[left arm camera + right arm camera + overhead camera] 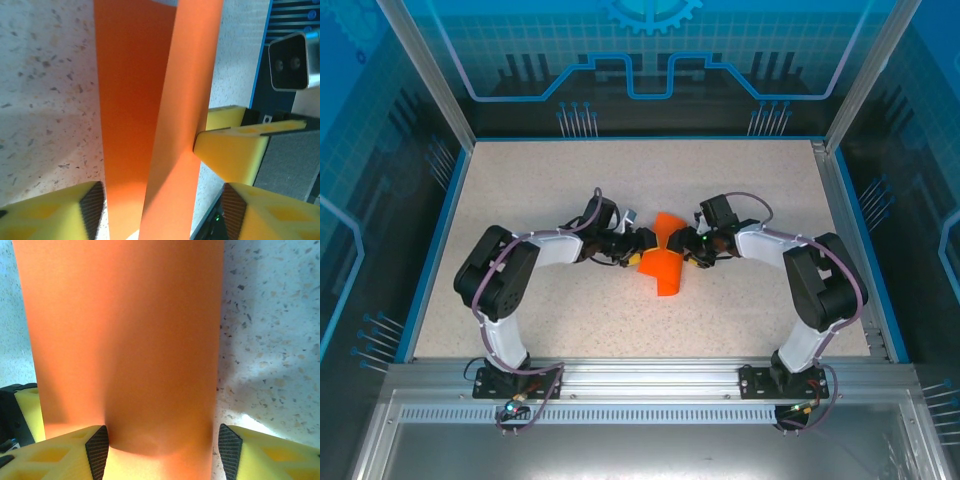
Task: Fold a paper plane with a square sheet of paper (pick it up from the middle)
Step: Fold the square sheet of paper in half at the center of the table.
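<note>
The thin, bright orange square sheet of paper (665, 262) is sitting near the middle of the speckled beige table (770, 310), well apart from all four edges. It is no longer lying flat: one long strip is standing up along a crease, while the rest is resting on the surface.

The left gripper (640, 250), with yellow fingers and black ribbed pads, is reaching in from the left edge's side. Seen from its wrist, its jaws are standing wide apart with the creased sheet (150, 110) running up between them over the table (45, 75). A yellow finger (235, 150) of the other arm is touching the raised strip from the right.

The right gripper (692, 250) is meeting the sheet from the opposite side. Its jaws are also spread wide, and the paper (125, 340) is bulging between the two pads. The paper seems to be brushing the left pad (97, 450), though I cannot tell whether it is pressed there.
</note>
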Robot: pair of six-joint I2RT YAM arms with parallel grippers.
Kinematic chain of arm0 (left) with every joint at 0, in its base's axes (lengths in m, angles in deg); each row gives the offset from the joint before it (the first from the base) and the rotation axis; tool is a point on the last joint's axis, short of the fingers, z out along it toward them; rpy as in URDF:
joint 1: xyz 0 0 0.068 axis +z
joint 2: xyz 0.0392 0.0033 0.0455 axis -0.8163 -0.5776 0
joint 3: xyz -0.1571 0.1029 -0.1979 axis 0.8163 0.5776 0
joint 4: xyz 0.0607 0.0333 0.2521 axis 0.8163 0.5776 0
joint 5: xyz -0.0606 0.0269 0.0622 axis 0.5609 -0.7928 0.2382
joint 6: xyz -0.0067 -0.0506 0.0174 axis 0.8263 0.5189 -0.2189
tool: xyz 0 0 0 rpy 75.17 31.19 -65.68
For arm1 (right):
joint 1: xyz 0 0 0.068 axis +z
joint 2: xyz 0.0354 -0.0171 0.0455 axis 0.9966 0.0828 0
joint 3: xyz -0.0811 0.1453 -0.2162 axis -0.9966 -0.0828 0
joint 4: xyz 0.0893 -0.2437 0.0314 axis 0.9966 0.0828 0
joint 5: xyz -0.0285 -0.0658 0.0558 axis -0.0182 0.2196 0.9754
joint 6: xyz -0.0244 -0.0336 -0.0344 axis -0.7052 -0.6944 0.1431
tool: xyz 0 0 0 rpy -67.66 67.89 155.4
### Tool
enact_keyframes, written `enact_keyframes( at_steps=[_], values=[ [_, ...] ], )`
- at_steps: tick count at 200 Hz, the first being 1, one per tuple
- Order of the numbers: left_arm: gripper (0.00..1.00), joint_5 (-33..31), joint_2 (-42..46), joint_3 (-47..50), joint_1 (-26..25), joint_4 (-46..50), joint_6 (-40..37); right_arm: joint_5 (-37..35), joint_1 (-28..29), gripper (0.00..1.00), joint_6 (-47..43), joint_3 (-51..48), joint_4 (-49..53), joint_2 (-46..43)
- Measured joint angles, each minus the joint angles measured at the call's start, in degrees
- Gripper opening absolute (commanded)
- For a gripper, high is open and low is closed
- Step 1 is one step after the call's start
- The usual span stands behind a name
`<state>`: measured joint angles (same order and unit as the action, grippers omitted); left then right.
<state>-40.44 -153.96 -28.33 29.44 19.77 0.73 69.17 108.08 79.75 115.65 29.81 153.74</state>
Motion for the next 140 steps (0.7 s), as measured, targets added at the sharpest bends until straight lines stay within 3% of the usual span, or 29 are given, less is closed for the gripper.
enact_keyframes(
  at_steps=[69,96,140],
  values=[
    [0.15,0.92,-0.02,-0.17,-0.79,-0.87,1.03,2.03,-1.53,0.64,-2.16,-0.09,0.76,-0.31],
    [0.08,0.85,-0.48,-0.42,-1.99,-2.43,2.05,3.52,-2.58,0.65,-2.73,-0.52,0.63,-0.96],
    [0.08,0.37,-1.44,0.52,-3.30,-6.88,5.75,5.55,-3.72,0.66,-3.74,-1.27,0.66,-0.98]
  ],
)
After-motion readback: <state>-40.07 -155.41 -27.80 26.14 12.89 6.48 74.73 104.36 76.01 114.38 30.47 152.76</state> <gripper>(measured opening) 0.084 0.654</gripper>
